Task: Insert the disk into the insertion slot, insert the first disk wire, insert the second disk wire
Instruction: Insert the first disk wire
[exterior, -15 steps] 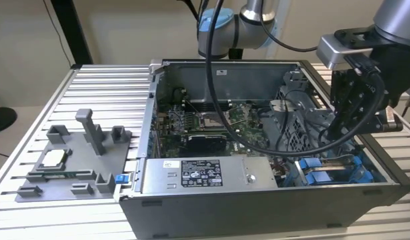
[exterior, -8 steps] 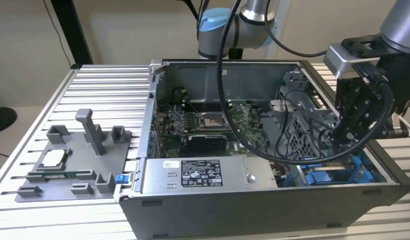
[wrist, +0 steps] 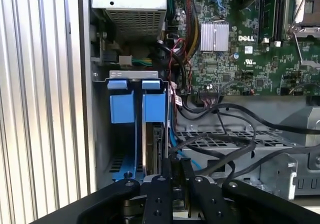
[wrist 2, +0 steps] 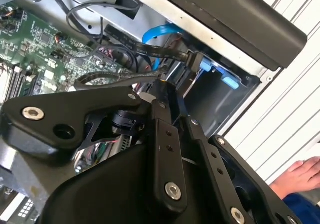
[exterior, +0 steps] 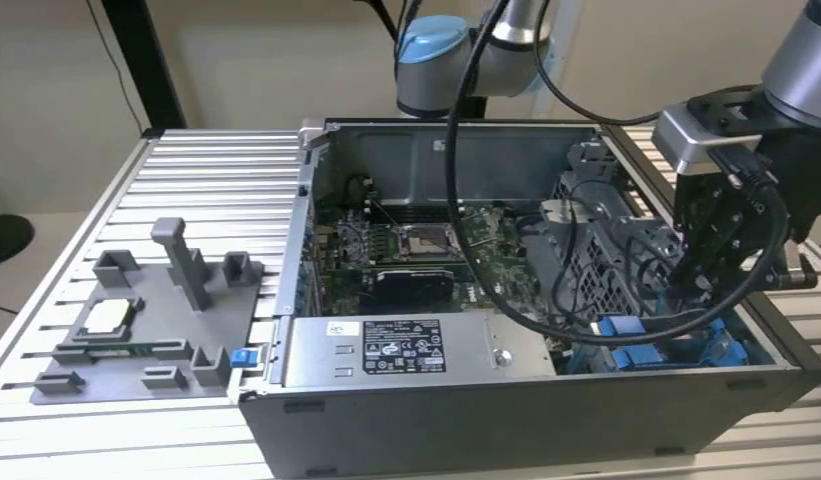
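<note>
Exterior view: an open computer case [exterior: 517, 420] sits on the ribbed metal worktop [exterior: 210, 170]. A grey fixture tray [exterior: 163, 325] with upright pegs lies beside it, toward the exterior view's left. Inside we note the motherboard [exterior: 410, 250] and, along the near wall, a grey power supply box [exterior: 317, 350] with a white sticker. The arm stands over the case at the exterior view's right. Its end effector [exterior: 694, 285] hangs among black cables [exterior: 610, 270] just above the insertion slot [exterior: 637, 350], where bright blue rails show. Second wrist view: the end effector's black linkage sits in the foreground. Just past its tip a black wire [wrist 2: 150, 48] ends in a connector at a blue-edged opening. A light blue flat cable [wrist 2: 160, 34] curves behind it, and a person's hand [wrist 2: 300, 176] lies outside the case wall. First wrist view: two blue tabs [wrist: 121, 106] stand side by side under the slot's grey metal frame. The disk [wrist: 151, 149] appears edge-on in the compartment under the tab nearer the motherboard, just beside the end effector's tip. The other compartment shows a blue rail and a perforated floor. Whether the end effector is closed on nothing or gripping a wire we cannot tell.
</note>
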Robot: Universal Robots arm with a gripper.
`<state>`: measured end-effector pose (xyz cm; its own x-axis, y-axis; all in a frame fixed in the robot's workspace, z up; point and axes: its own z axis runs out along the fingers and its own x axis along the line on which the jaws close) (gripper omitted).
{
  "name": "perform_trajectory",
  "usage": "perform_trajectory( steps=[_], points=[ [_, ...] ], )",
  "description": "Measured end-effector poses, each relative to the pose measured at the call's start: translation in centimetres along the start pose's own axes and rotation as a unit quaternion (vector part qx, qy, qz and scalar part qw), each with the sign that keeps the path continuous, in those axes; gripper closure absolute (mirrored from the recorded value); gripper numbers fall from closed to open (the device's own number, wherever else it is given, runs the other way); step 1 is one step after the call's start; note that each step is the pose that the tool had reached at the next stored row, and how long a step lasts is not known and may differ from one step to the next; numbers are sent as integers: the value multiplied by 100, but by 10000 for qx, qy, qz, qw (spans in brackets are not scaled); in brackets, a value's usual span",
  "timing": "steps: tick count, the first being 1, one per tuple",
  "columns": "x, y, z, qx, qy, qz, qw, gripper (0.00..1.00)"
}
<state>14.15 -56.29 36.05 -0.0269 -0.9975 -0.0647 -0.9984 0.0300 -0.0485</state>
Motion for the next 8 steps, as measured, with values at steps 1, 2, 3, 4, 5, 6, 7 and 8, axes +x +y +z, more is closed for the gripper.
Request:
perform_trajectory(
  steps=[1,2,3,4,5,6,7,8],
  points=[
    [3,-4,16,0,1,0,10000,100],
    [7,-7,32,0,1,0,10000,100],
    [11,-12,50,0,0,0,10000,100],
    [14,-18,66,0,0,0,10000,100],
    [18,-24,79,0,0,0,10000,100],
    [22,-32,87,0,1,0,10000,100],
    [24,-36,89,0,1,0,10000,100],
    [24,-35,89,0,1,0,10000,100]
  ],
)
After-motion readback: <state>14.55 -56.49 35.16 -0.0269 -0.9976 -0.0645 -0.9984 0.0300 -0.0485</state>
